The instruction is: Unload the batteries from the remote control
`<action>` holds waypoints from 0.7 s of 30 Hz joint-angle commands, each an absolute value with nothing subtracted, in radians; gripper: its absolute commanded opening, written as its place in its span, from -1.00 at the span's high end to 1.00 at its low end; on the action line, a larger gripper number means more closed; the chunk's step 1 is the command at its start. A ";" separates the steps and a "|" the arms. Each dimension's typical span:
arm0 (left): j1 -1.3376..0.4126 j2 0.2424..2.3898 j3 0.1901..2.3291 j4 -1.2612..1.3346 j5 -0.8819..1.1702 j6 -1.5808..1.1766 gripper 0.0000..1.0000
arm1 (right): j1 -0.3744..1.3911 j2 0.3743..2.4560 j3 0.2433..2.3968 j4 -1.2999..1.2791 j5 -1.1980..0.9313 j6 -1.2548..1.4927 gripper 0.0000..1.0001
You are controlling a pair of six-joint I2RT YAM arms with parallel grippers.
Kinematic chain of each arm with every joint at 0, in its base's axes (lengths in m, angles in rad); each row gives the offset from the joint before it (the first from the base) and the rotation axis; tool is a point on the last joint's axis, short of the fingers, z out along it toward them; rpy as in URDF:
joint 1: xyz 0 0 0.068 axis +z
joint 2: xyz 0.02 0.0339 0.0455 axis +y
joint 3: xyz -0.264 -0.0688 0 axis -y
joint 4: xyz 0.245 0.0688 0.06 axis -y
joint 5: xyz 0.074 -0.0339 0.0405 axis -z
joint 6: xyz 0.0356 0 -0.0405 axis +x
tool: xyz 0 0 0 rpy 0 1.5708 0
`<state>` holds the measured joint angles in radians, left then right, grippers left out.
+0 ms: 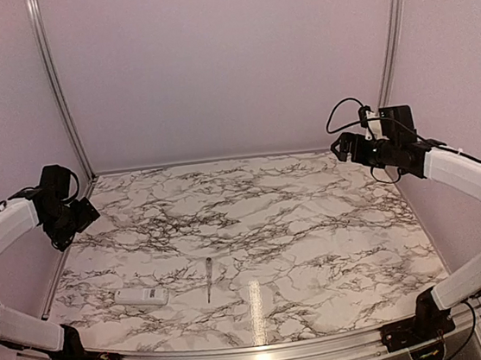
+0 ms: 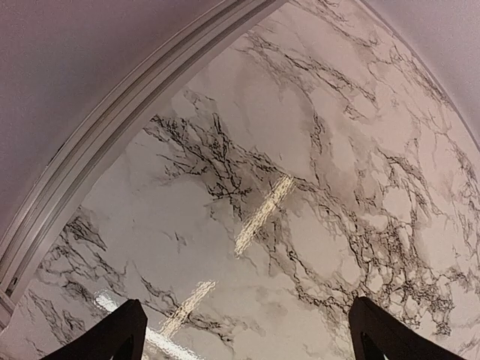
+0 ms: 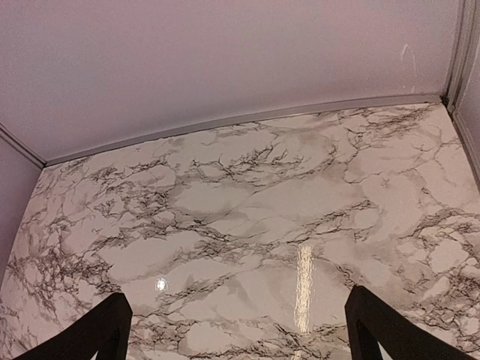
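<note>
The marble-patterned desk (image 1: 315,224) has the left end effector (image 2: 247,337) above its left edge and the right end effector (image 3: 238,330) above its back right corner. Both are spread wide and empty. The remote control (image 1: 141,296) lies flat near the front left corner, with a thin pale tool (image 1: 208,279) near it, not touching.

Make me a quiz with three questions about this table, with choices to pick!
1. Where is the remote? A) near the table's front left B) far right corner C) in a gripper
2. How many things lie on the table? A) one B) two C) five
3. The left gripper and right gripper are: A) both shut B) holding something C) both open, empty
Answers: 1 A, it lies at the near left; 2 B, only the remote and a pen-like tool; 3 C, both gape wide, nothing between.
</note>
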<state>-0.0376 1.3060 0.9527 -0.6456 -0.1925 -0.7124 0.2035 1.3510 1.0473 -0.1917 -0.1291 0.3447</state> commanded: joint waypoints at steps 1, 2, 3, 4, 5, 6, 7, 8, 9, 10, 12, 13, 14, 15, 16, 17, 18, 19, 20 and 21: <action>-0.046 1.267 0.924 -0.694 -0.134 -0.677 -0.98 | 0.210 1.332 1.034 -0.191 -0.129 0.365 -0.97; -0.048 1.264 0.920 -0.694 -0.134 -0.665 -0.98 | 0.210 1.331 1.032 -0.198 -0.126 0.368 -0.97; -0.051 1.260 0.917 -0.693 -0.133 -0.654 -0.98 | 0.209 1.332 1.030 -0.202 -0.119 0.373 -0.97; -0.055 1.257 0.915 -0.693 -0.130 -0.643 -0.98 | 0.210 1.334 1.029 -0.212 -0.115 0.377 -0.97; -0.060 1.254 0.915 -0.693 -0.123 -0.633 -0.98 | 0.210 1.337 1.033 -0.224 -0.112 0.382 -0.97; -0.067 1.251 0.914 -0.693 -0.116 -0.624 -0.96 | 0.209 1.340 1.035 -0.239 -0.109 0.384 -0.97; -0.078 1.251 0.916 -0.692 -0.110 -0.614 -0.95 | 0.209 1.344 1.039 -0.252 -0.104 0.391 -0.97; -0.089 1.253 0.918 -0.690 -0.105 -0.601 -0.94 | 0.209 1.349 1.043 -0.269 -0.097 0.398 -0.97; -0.107 1.255 0.920 -0.689 -0.099 -0.587 -0.92 | 0.210 1.353 1.048 -0.286 -0.089 0.402 -0.97; -0.127 1.259 0.921 -0.689 -0.099 -0.570 -0.91 | 0.211 1.357 1.054 -0.304 -0.079 0.407 -0.97; -0.180 1.262 0.923 -0.685 -0.107 -0.555 -0.89 | 0.214 1.360 1.067 -0.342 -0.052 0.417 -0.97; -0.203 1.263 0.921 -0.683 -0.108 -0.548 -0.87 | 0.221 1.359 1.075 -0.364 -0.021 0.420 -0.97; -0.226 1.265 0.920 -0.681 -0.114 -0.544 -0.86 | 0.226 1.357 1.083 -0.385 0.009 0.422 -0.97; -0.250 1.268 0.921 -0.681 -0.115 -0.536 -0.86 | 0.228 1.356 1.092 -0.402 0.043 0.422 -0.97; -0.270 1.272 0.922 -0.679 -0.109 -0.529 -0.85 | 0.228 1.354 1.096 -0.420 0.053 0.424 -0.97; -0.290 1.277 0.922 -0.677 -0.100 -0.518 -0.84 | 0.229 1.352 1.099 -0.434 0.060 0.425 -0.97; -0.306 1.282 0.921 -0.675 -0.085 -0.507 -0.84 | 0.229 1.349 1.100 -0.447 0.063 0.424 -0.97; -0.319 1.285 0.919 -0.675 -0.070 -0.492 -0.83 | 0.229 1.346 1.100 -0.459 0.060 0.424 -0.97; -0.329 1.285 0.916 -0.675 -0.060 -0.485 -0.83 | 0.229 1.341 1.099 -0.468 0.050 0.423 -0.97; -0.333 1.284 0.910 -0.677 -0.052 -0.482 -0.82 | 0.229 1.336 1.094 -0.471 0.037 0.418 -0.97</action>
